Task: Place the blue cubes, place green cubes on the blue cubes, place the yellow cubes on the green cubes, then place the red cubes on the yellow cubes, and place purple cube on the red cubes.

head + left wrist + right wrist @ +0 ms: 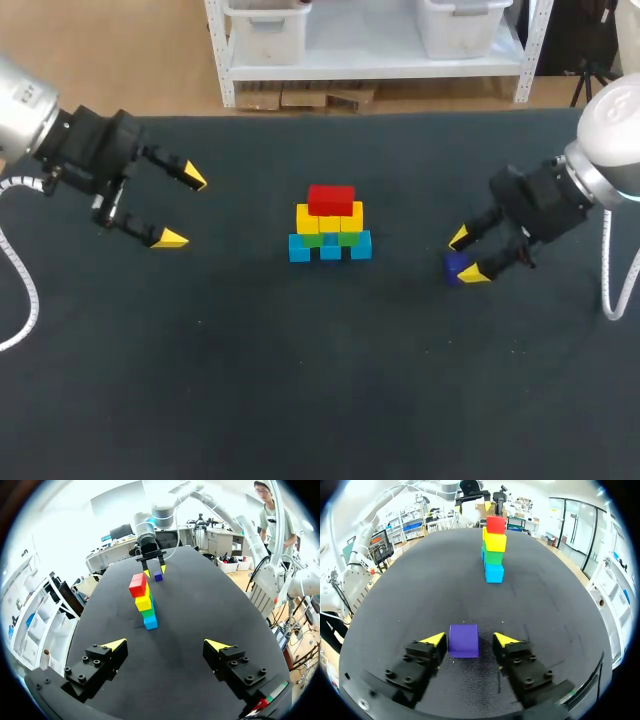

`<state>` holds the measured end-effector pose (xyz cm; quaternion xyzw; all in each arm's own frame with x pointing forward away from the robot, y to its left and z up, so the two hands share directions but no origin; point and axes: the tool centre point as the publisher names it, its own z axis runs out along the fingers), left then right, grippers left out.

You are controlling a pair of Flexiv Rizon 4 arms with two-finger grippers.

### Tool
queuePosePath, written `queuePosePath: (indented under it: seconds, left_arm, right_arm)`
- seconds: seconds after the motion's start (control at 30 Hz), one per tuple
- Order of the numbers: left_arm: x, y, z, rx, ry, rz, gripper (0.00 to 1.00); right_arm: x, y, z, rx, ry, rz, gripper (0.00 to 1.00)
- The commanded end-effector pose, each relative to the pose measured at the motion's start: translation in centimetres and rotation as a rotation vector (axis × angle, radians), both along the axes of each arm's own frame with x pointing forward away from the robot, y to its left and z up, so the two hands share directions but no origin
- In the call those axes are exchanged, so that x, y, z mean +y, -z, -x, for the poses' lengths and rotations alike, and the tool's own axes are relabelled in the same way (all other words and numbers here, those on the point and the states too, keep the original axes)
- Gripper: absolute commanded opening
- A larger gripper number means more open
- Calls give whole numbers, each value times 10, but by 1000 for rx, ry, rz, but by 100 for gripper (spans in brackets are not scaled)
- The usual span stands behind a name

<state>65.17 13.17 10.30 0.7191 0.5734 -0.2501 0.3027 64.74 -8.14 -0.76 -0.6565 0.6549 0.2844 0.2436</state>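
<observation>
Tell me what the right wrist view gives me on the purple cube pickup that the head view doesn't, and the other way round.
Right wrist only: the purple cube sits between the open fingers of the right gripper, with a clear gap only at its right side; the stack looks like one column. Head only: the stack is a pyramid, its blue bottom row wider than the red top, and the left gripper is open, well off to the side. Both: red tops the stack, nothing purple is on it yet, and the purple cube is at the right gripper.
</observation>
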Motion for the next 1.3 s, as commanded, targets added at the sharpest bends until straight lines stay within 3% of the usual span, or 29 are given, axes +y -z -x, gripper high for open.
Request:
queuePosePath:
  seconds: [0.03, 0.13, 0.2, 0.23, 0.27, 0.5, 0.77, 0.93, 1.3]
  left_arm:
    - [1, 1, 0, -3, 2, 3, 100]
    - [1, 1, 0, -3, 2, 3, 100]
    - [1, 1, 0, -3, 2, 3, 100]
    - [1, 1, 0, -3, 2, 3, 100]
    - [1, 1, 0, -3, 2, 3, 100]
    - [1, 1, 0, -3, 2, 3, 100]
    - [1, 1, 0, -3, 2, 3, 100]
    - [1, 1, 0, -3, 2, 3, 100]
    - [1, 1, 0, -3, 2, 3, 100]
  right_arm:
    - [-1, -1, 0, 2, 0, 1, 45]
    - [-1, -1, 0, 2, 0, 3, 38]
    - [-1, -1, 0, 2, 1, 2, 24]
    - [-1, -1, 0, 2, 1, 3, 8]
    - [-1, -2, 0, 1, 1, 3, 0]
    - [5, -29, 0, -7, 11, 21, 0]
    - [23, -91, -15, -11, 160, -4, 0]
    - [45, -122, -29, -41, 186, -19, 0]
    - [104, -154, -59, -69, 173, -32, 0]
